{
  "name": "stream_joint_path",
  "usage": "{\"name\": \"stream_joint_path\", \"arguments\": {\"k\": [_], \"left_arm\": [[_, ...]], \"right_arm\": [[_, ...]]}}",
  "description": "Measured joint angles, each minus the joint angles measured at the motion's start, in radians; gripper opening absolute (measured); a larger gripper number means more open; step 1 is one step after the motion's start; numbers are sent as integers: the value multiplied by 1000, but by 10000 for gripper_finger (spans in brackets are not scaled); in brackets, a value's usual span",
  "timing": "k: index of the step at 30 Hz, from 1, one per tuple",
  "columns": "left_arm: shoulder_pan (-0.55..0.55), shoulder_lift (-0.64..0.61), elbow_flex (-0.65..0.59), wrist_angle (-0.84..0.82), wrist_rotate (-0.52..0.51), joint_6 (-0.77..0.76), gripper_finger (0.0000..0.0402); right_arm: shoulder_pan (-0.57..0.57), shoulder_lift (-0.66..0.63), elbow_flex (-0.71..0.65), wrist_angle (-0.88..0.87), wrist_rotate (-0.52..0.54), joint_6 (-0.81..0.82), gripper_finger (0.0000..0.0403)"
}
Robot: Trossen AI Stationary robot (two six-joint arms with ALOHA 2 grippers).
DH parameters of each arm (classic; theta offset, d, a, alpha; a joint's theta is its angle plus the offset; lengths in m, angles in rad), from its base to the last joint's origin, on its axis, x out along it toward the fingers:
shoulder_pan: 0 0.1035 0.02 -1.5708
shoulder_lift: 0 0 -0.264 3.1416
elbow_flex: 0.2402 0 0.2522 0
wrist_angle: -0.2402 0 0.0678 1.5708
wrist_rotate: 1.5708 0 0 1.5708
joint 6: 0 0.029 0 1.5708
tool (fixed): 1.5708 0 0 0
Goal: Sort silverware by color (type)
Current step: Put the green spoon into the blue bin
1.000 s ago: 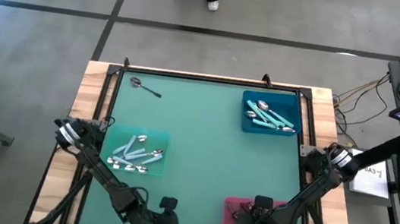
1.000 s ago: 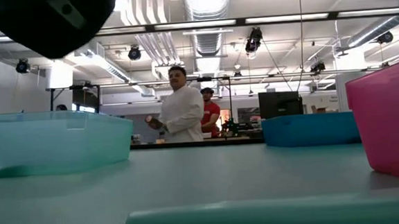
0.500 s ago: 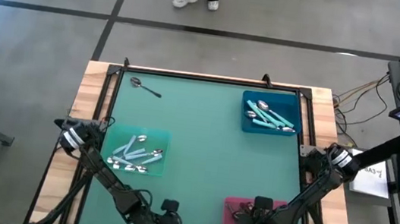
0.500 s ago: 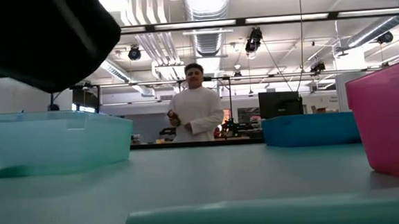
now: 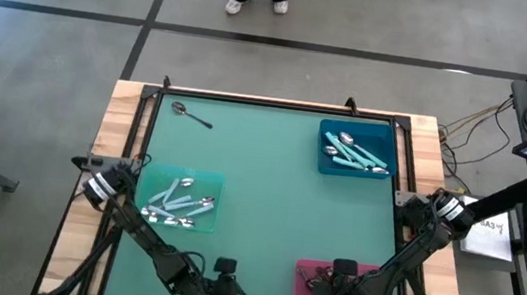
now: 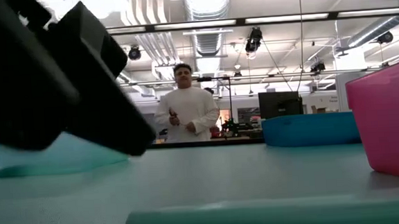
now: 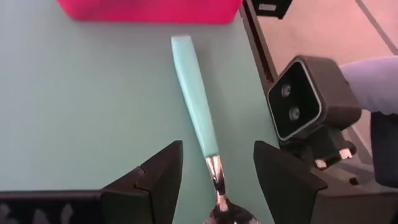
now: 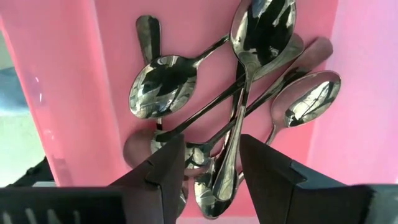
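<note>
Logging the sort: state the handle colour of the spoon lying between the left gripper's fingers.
Teal; the spoon shows best in the left wrist view, between the open left gripper fingers.

Teal spoon [image 7: 198,118]: bowl cut off by frame edge in left wrist view. Low view: dark blurred arm [image 6: 52,79] hides pale tray. Pink tray [image 6: 388,125] cropped at edge.

Evenly and brightly lit from overhead ceiling strip lights [image 6: 298,17], with soft faint shadows on the table [image 5: 267,198], strong mirror glare on the metal spoons [image 8: 242,93] in the pink tray [image 8: 62,74], and a blurred, out-of-focus left arm [image 6: 45,80] filling the low view's foreground.
</note>
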Motion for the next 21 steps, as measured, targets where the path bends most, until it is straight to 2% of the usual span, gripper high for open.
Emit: {"name": "stream_joint_path", "arguments": {"k": [4, 12, 15, 19, 21], "left_arm": [[0, 15, 0, -39, 45, -25, 179], [0, 44, 8, -142, 39, -51, 149], [3, 52, 9, -173, 27, -54, 115], [17, 57, 7, -187, 31, -74, 39], [29, 57, 6, -190, 47, -106, 14]], "right_arm": [[0, 0, 0, 0, 0, -10, 146], [0, 0, 0, 0, 2, -17, 136], [0, 0, 0, 0, 7, -18, 132], [0, 0, 0, 0, 7, -19, 134], [0, 0, 0, -1, 7, -19, 136]]}}
